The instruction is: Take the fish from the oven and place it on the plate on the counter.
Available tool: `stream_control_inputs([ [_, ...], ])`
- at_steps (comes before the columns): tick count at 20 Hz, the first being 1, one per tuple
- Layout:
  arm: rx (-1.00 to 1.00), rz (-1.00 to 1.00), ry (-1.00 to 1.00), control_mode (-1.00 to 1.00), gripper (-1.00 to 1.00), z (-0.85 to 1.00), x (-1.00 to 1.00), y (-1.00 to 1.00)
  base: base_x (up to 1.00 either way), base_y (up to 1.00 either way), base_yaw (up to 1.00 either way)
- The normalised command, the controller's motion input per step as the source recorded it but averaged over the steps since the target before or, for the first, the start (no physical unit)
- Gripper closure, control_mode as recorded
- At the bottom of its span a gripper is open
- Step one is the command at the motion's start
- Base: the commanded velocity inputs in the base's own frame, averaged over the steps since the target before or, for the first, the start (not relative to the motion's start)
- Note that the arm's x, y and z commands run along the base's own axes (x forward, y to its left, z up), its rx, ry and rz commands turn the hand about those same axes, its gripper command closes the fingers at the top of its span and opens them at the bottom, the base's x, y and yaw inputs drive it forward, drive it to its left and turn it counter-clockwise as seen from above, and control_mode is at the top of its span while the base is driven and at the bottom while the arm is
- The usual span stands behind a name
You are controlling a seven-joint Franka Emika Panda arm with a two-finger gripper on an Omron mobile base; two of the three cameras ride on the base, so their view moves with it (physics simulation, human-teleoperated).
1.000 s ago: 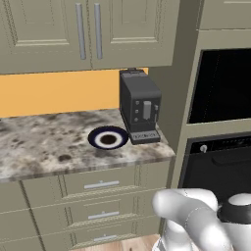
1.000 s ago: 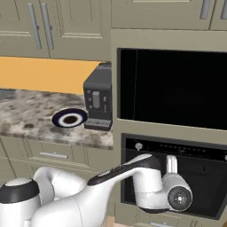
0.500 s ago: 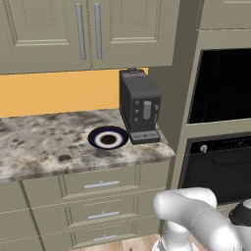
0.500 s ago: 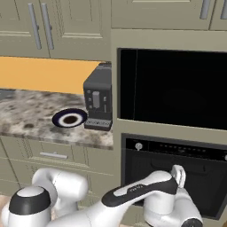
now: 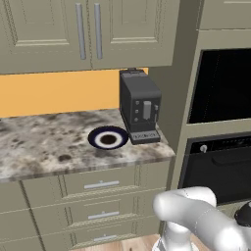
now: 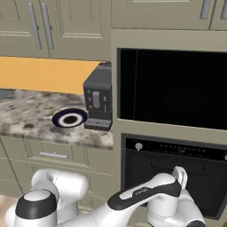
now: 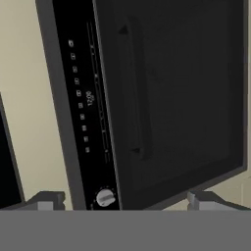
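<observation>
The oven (image 6: 176, 167) sits low in the tall unit, and its dark door (image 7: 171, 98) is closed. The hand view, rolled sideways, has the black control strip (image 7: 81, 98), a white knob (image 7: 105, 197) and the door's bar handle (image 7: 135, 88). My gripper (image 7: 126, 201) is open just in front of that door, fingertips (image 7: 46, 200) wide apart with nothing between them. The fish is hidden behind the door. The navy-rimmed plate (image 5: 108, 138) lies bare on the granite counter (image 5: 44, 152), left of the oven (image 5: 220, 166). That plate (image 6: 69, 119) also appears in the right base view.
A black coffee machine (image 5: 139, 105) stands right beside the plate at the counter's right end. A tall black glass panel (image 6: 173, 88) is above the oven. Beige drawers (image 5: 98, 185) run under the counter and upper cabinets (image 5: 88, 29) hang over it.
My arm has sunk lower and the hand has moved down in front of the oven door. The plate, the coffee machine and the oven door have not moved.
</observation>
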Motion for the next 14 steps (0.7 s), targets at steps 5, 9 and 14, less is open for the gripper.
stream_control_inputs([
  [5,0.00,0.00,-0.05,-1.00,-1.00,-0.16,0.00,0.00,0.00,0.00,0.00],
  [9,0.00,0.00,-0.07,-1.00,-1.00,-0.07,0.01,0.00,0.00,0.00,0.00],
  [14,0.00,0.01,-0.08,-1.00,-1.00,-0.02,0.10,0.00,0.00,0.00,0.00],
])
